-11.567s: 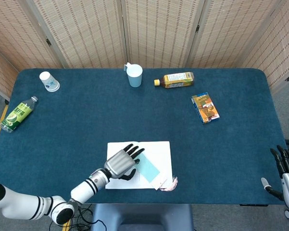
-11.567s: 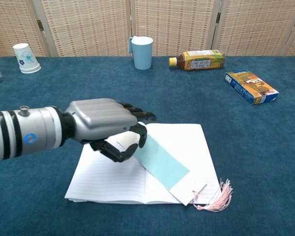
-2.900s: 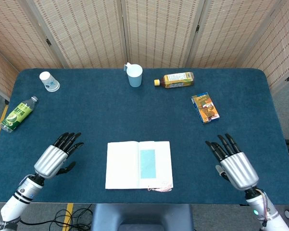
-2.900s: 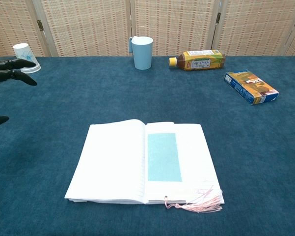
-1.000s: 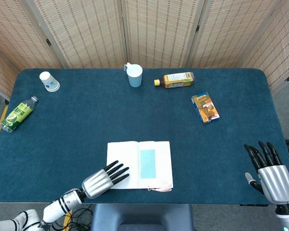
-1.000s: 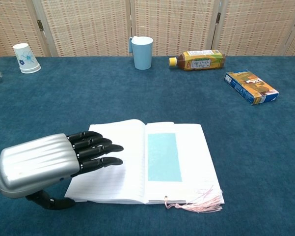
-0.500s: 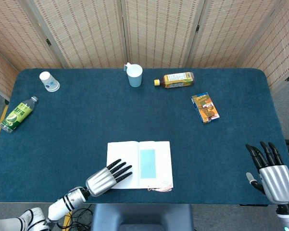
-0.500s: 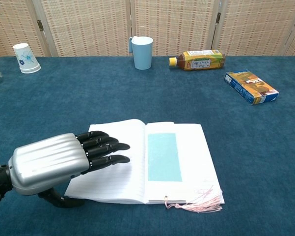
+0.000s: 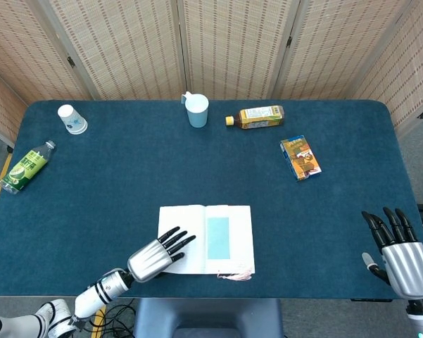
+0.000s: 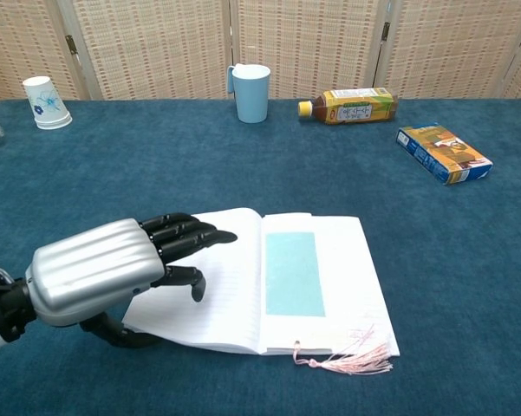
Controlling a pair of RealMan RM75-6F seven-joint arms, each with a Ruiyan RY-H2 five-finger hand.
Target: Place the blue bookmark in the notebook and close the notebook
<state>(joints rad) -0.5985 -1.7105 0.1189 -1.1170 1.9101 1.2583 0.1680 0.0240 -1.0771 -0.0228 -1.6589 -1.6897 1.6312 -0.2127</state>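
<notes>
The left hand (image 10: 113, 273) has a back of brushed silver metal, ribbed in long grooves that run toward the knuckles; its fingers (image 10: 191, 234) are glossy black and segmented, and the thumb is black as well; behind it sits a black wrist collar, then a white forearm (image 9: 91, 303) banded with black rings; the right hand (image 9: 401, 260) shows the same make, a silver grooved back with black fingers (image 9: 387, 222), a pale piece at the thumb's tip, and a small teal mark low on the white wrist.
</notes>
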